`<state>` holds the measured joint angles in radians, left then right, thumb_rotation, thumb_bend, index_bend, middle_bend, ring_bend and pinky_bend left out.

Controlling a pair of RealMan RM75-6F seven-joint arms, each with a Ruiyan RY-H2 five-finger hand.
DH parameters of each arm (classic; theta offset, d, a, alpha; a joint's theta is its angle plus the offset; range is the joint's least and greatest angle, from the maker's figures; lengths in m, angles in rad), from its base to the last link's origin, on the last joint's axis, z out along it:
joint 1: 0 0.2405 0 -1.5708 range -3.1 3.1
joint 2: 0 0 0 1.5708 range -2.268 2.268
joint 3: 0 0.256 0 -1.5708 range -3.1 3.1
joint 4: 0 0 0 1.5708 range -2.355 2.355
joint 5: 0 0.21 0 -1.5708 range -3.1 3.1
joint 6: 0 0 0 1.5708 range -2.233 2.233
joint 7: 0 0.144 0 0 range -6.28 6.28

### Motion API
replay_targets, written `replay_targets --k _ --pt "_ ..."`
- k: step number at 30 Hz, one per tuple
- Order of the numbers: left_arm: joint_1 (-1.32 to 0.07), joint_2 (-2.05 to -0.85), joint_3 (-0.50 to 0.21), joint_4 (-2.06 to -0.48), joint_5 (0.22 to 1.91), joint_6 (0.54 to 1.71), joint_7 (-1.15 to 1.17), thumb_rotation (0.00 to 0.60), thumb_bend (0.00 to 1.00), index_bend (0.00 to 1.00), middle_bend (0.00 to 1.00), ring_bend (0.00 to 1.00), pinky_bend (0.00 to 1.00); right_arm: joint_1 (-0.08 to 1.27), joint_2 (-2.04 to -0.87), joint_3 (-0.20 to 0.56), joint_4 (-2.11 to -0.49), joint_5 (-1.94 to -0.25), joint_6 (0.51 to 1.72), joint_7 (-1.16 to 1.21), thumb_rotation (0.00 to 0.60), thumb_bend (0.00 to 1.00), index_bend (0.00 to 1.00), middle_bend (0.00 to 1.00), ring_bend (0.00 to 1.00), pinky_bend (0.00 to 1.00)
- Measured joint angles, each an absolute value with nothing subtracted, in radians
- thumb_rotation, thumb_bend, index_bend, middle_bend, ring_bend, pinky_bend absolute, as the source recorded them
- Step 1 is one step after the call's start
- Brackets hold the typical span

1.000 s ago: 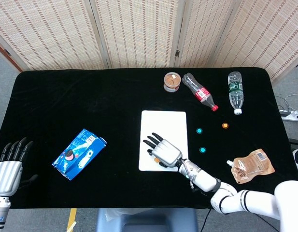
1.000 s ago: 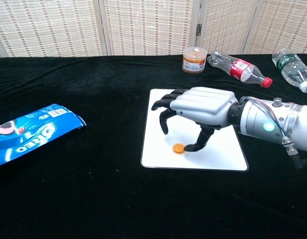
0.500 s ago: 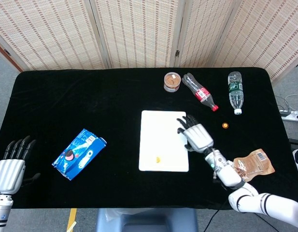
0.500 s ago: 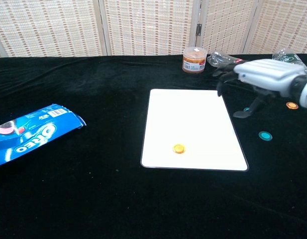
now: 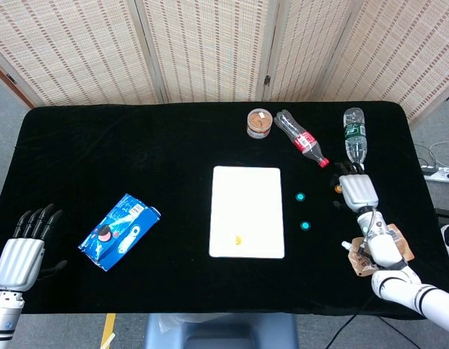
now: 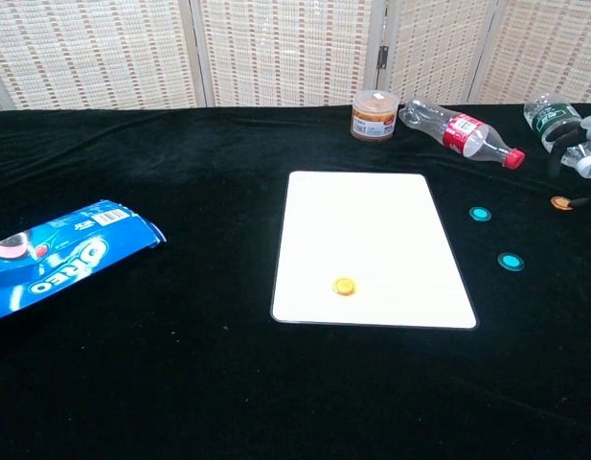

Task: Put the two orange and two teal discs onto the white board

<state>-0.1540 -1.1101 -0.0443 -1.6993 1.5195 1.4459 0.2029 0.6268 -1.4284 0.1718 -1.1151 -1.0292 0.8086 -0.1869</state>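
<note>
Reaching toward the desk's right edge in the head view, the right hand (image 5: 357,192) covers the second orange disc, fingers pointing forward; whether they have hold of it I cannot tell. One orange disc (image 5: 237,239) lies on the smooth, flat white board (image 5: 246,189); two teal discs (image 5: 300,197) sit on the black cloth between board and hand. The left hand (image 5: 24,247) idles at the near left corner, fingers spread, empty.

In the chest view, only the dark fingertips (image 6: 556,144) show at the right edge, above the small round second orange disc (image 6: 561,203). Next, probably, comes a careful pinch.
</note>
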Motion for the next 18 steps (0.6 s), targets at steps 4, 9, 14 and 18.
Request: replay_targets --k 4,9,14,18 --pt "-0.154 -1.112 -0.042 -1.698 1.517 1.443 0.203 0.600 0.16 0.00 0.00 0.03 0.00 0.640 -1.457 0.182 -1.042 -0.977 0.762 -0.201 0.600 0.30 0.43 0.12 0.00 0.00" --pt "-0.155 -1.115 -0.041 -1.696 1.509 1.436 0.202 0.600 0.16 0.00 0.00 0.03 0.00 0.660 -1.502 0.190 -0.945 -0.921 0.707 -0.226 0.600 0.30 0.43 0.12 0.00 0.00" --pt "-0.158 -1.115 -0.043 -1.696 1.504 1.432 0.204 0.600 0.16 0.00 0.00 0.03 0.00 0.680 -1.546 0.198 -0.867 -0.890 0.670 -0.245 0.600 0.30 0.43 0.12 0.00 0.00" --pt "-0.160 -1.116 -0.043 -1.694 1.500 1.427 0.203 0.600 0.16 0.00 0.00 0.03 0.00 0.698 -1.578 0.205 -0.812 -0.875 0.648 -0.257 0.600 0.30 0.43 0.12 0.01 0.00"
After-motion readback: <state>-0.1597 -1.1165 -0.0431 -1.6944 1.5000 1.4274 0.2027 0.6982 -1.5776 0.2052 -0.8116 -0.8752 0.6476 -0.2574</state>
